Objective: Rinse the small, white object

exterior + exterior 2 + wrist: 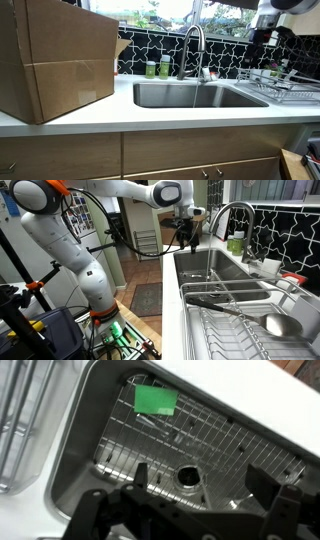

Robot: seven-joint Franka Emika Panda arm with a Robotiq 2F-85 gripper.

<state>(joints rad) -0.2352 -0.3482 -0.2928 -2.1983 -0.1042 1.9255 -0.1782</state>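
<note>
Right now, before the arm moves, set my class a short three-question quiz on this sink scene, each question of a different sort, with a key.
1. True or false: the pincer is shut on an object.
2. In the wrist view, what lies on the wire grid in the sink? A) a flat green rectangle B) a red plate C) a blue mug
3. Fill in: in an exterior view, the cardboard box stands on the ____ beside the sink.
Key: 1 false, it is open and empty; 2 A; 3 counter.
</note>
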